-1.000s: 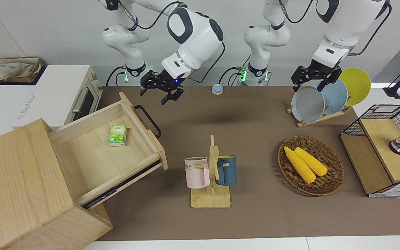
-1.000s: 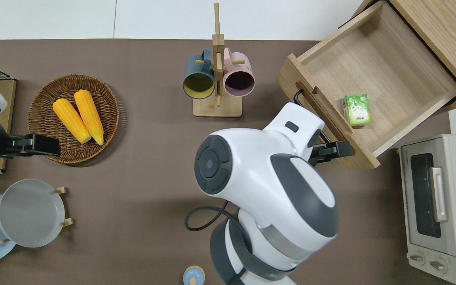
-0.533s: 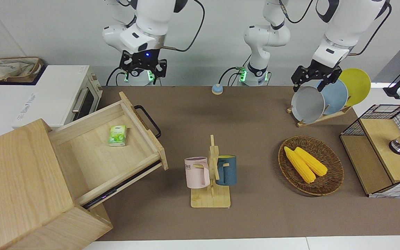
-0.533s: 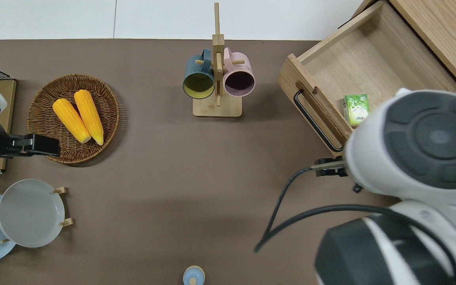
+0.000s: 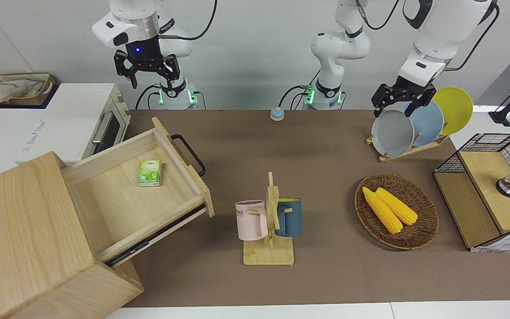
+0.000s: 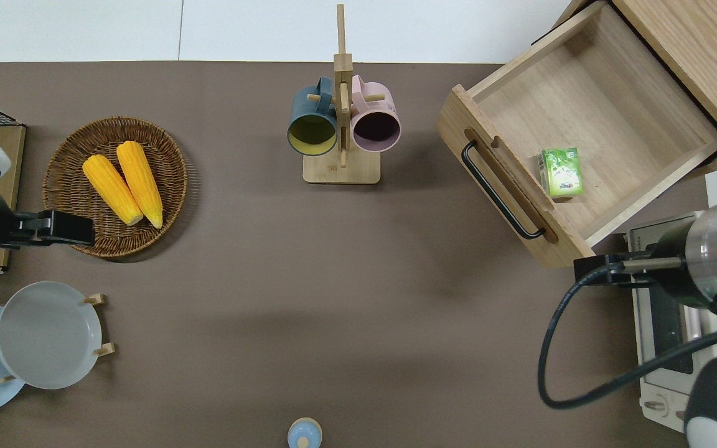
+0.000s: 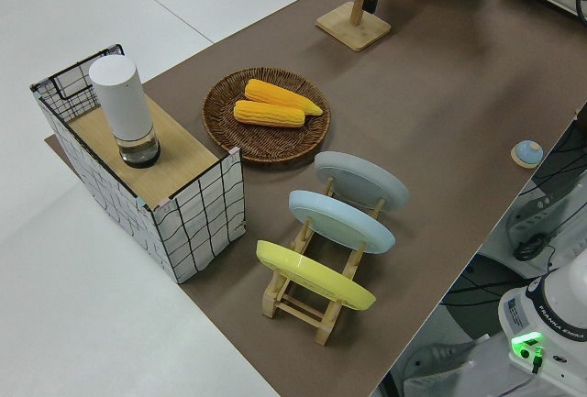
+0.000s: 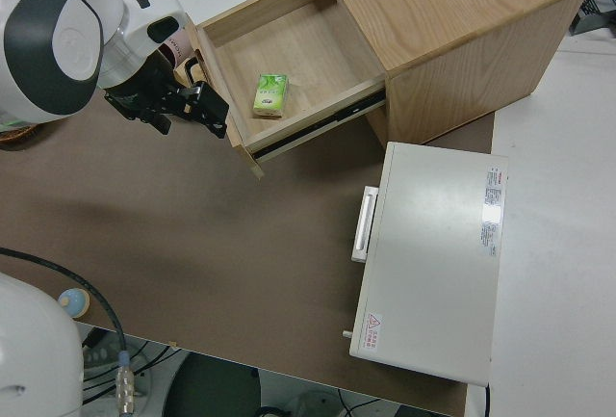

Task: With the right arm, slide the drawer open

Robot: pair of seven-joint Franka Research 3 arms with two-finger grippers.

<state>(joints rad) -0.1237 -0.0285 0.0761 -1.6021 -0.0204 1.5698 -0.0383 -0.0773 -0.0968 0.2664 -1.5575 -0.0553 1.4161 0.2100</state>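
The right gripper (image 5: 147,70) hangs in the upper left of the front view, raised high with its black fingers apart and nothing between them, a blue light on the wrist above. In the overhead view it sits at the right edge (image 6: 607,274), over the corner of the white toaster oven (image 5: 67,122) beside the drawer's front.

The drawer (image 5: 137,195) stands pulled well out of the big pale wood box (image 5: 25,230) at the left of the front view, its black bar handle (image 5: 188,155) free, and a small green carton (image 5: 149,173) lying on its floor.

The surface is a brown mat (image 5: 317,177) on a white table, with a plain pale wall at the top of the front view. A mug stand (image 5: 269,221) with a pink and a blue mug is at centre, a wicker basket (image 5: 419,239) with two corn cobs (image 5: 388,209) to its right, a plate rack (image 5: 407,122) at upper right, and a wire-grid wood box (image 5: 489,190) at the right edge. The left arm is parked, and its gripper (image 5: 400,98) is open.

A second ago the right gripper was low beside the handle; half a second ago it was already higher. The drawer has not shifted since.

In the overhead view the right arm covers part of the oven and is cut off at the frame's lower right.
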